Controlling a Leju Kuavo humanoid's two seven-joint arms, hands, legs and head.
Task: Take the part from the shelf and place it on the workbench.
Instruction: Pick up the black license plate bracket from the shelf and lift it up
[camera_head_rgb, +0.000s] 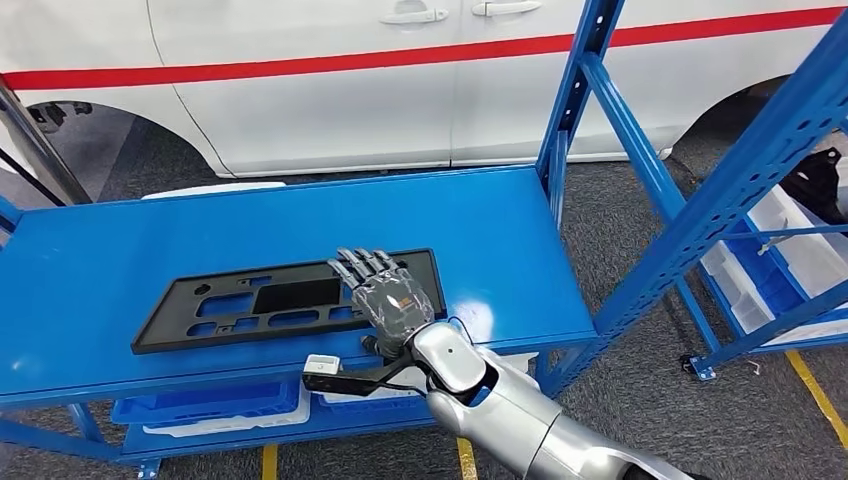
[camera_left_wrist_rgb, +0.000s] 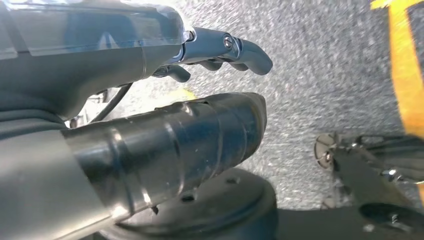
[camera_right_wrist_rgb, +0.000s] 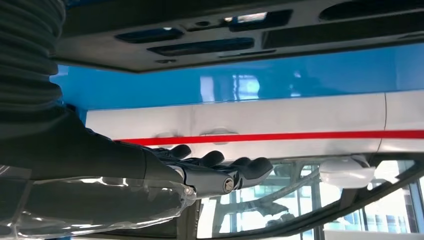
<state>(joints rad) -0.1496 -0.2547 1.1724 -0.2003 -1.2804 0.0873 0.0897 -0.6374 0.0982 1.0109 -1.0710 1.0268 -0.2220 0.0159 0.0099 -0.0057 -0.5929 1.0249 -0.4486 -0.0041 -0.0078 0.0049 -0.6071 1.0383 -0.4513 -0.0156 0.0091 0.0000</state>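
Reaching across — shelf: my right arm comes in from five o'clock over the blue shelf (camera_head_rgb: 120, 280), whose broad flat top takes up about a third of the head view.
Part: the black part (camera_head_rgb: 250, 305) lies flat on that top, near its front edge, long side running nine to three o'clock; it is a long, thin moulded panel with several cut-out slots.
Handling: I judge it light and fairly stiff but likely to flex along its length, with a smooth plastic skin that could slide on the painted metal; the thin bars between slots look like the weak spots.
Where to grip: the solid rim at the three o'clock end, or the front long edge, seems safest.
Right hand: my right hand (camera_head_rgb: 385, 295) is over that three o'clock end, fingers stretched out and apart, holding nothing; I cannot tell if it touches.
Left hand: my left hand (camera_left_wrist_rgb: 150, 90) hangs over the floor, fingers loosely apart, empty.
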